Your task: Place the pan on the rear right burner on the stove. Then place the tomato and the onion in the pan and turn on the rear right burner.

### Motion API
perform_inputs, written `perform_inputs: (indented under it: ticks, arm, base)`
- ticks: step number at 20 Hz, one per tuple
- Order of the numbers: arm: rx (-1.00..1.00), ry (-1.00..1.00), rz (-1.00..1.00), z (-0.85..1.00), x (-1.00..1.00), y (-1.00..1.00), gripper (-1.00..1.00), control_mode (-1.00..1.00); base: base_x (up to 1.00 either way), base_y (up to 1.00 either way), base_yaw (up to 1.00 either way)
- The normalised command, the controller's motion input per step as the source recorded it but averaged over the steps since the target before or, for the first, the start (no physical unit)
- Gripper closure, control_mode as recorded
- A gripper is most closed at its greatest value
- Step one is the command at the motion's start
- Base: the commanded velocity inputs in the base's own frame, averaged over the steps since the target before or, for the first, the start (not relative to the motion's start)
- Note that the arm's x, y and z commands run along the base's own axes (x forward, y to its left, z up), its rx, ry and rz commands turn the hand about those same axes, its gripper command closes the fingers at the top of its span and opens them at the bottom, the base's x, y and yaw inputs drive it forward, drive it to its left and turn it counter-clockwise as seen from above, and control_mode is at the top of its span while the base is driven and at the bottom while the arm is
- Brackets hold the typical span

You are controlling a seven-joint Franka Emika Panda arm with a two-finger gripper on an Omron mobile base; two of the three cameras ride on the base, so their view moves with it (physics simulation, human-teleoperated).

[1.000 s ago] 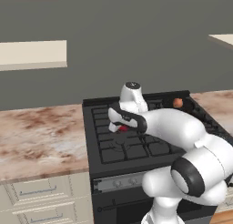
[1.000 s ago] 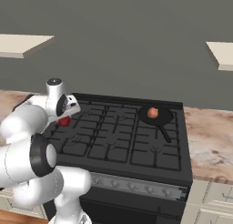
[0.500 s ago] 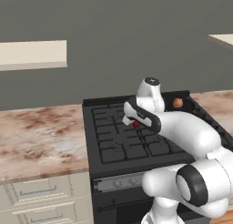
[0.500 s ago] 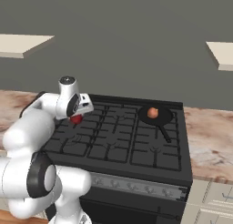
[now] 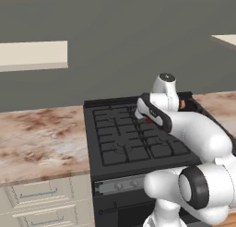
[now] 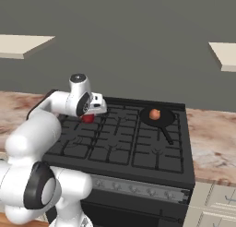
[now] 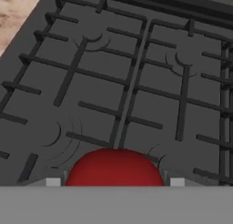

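No readable text, label, brand, number or sign appears on anything in these views

1 tomato [image 7: 114, 167], 1 onion [image 6: 155, 114], 1 pan [image 6: 159, 119], 1 stove [image 6: 120, 143].

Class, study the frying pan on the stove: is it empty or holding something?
Holding something: the onion sits inside the pan; the tomato is elsewhere, at the tool.

Base views flank arm, both facing stove [image 5: 124, 143]; hand view close above grates.
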Motion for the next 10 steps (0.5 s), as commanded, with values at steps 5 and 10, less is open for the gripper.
perform_inputs:
  ticks: [5,10]
  arm:
    - [0.02,0.0,-0.22,0.16,0.16,-0.7,1.0,-1.0]
    - [0.02,0.0,-0.19,0.2,0.18,-0.68,1.0,-1.0]
  base:
    - [0.0,0.0,0.0]
    - [0.0,0.0,0.0]
